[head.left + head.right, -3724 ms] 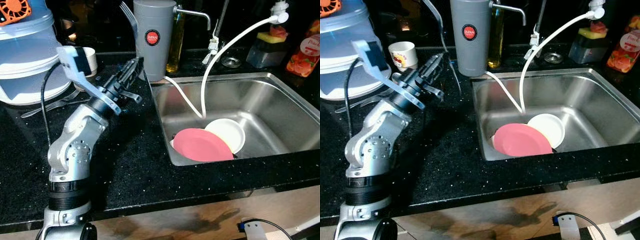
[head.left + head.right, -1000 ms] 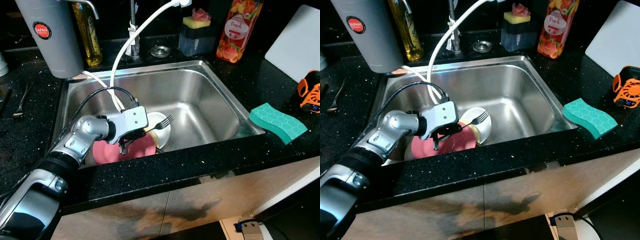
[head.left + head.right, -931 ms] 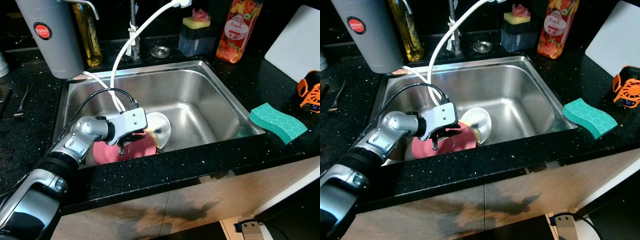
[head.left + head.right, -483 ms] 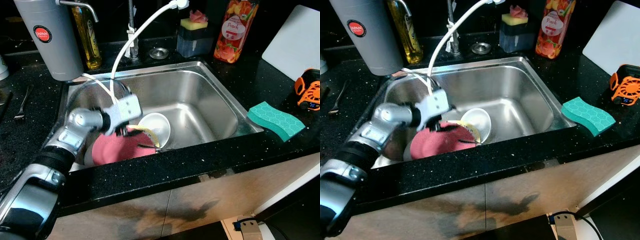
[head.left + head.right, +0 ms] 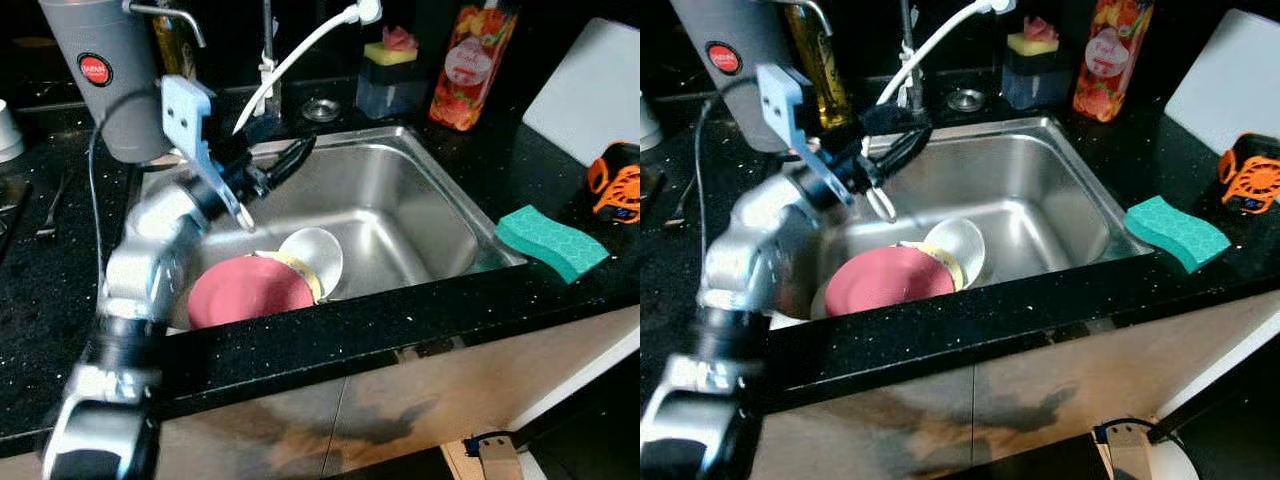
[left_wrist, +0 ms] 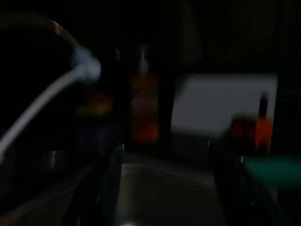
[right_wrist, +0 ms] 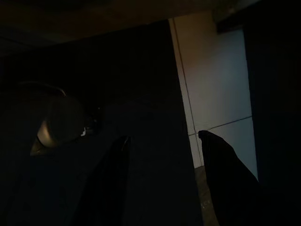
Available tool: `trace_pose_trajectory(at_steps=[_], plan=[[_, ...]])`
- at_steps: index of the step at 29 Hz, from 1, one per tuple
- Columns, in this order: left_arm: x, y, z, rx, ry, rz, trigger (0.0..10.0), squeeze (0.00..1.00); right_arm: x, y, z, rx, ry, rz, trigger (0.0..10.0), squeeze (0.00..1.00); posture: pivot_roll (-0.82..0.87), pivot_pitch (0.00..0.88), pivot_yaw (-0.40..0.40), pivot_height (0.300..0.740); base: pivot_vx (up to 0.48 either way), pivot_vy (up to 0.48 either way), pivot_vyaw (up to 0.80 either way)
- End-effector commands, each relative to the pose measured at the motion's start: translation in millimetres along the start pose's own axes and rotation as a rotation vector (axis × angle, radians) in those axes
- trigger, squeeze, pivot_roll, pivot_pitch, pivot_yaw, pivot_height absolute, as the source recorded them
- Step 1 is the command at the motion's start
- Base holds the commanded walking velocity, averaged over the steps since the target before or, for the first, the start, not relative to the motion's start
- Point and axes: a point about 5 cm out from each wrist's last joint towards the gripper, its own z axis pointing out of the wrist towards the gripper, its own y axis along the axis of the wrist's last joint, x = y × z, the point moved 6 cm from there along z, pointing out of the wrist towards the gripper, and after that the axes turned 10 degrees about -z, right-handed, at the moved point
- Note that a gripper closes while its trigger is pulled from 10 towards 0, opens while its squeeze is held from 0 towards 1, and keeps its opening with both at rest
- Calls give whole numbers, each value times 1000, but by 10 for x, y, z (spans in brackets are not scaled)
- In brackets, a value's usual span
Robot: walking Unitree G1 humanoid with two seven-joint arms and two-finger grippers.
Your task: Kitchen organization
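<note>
**Left eye view: left arm raised over the sink, dishes lying in the basin**

Left eye view shows the left gripper [image 5: 285, 160] lifted above the left side of the steel sink [image 5: 455, 215], near the white hose [image 5: 300, 50] and well clear of the dishes below. Its jaws stand apart and seem to carry nothing, but motion blur keeps me from being sure. In the basin a pink plate [image 5: 248, 290] lies at the front left, overlapping a yellowish rim, with a white bowl [image 5: 312, 254] tilted just beside it.

Judging by this, the step in hand is a move between items: the arm is up and free. A fork [image 5: 50, 205] lies on the black tabletop [image 5: 330, 330] left of the sink; the next move probably calls for swinging to it or another loose item and lining the jaws along its handle.

Hard to read: the left wrist view is dark and blurred, giving only the hose, an orange bottle and a pale board. The right gripper [image 7: 162, 146] hangs idle in shade, jaws apart. Any cutlery under the plates is hidden.
</note>
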Motion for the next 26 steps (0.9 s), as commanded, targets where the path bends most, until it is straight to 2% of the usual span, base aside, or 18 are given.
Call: trace_pose_trajectory(at_steps=[1, 4, 12, 23, 26], plan=[[-68, 34, -11, -21, 7, -24, 10000, 0, -22, -28, -5, 6, 1, -3, 10000, 0, -65, 0, -21, 740, 0, 0, 0], [-202, 61, -27, -48, 7, -59, 10000, 0, -38, -46, -10, 8, 2, -10, 10000, 0, -80, 0, -19, 740, 0, 0, 0], [-303, 19, -37, -14, 17, -47, 10000, 0, -33, -62, -12, 11, 3, -22, 10000, 0, -76, 0, -11, 740, 0, 0, 0], [-345, -12, -31, 7, 21, -48, 10000, 0, 14, -39, -5, 7, 9, -23, 10000, 0, -28, 0, 12, 740, -262, 0, 0], [-409, -26, -34, 19, 9, -57, 10000, 0, 29, -37, -4, 8, 14, -29, 10000, 0, -8, 0, 10, 740, -287, 0, 0]])
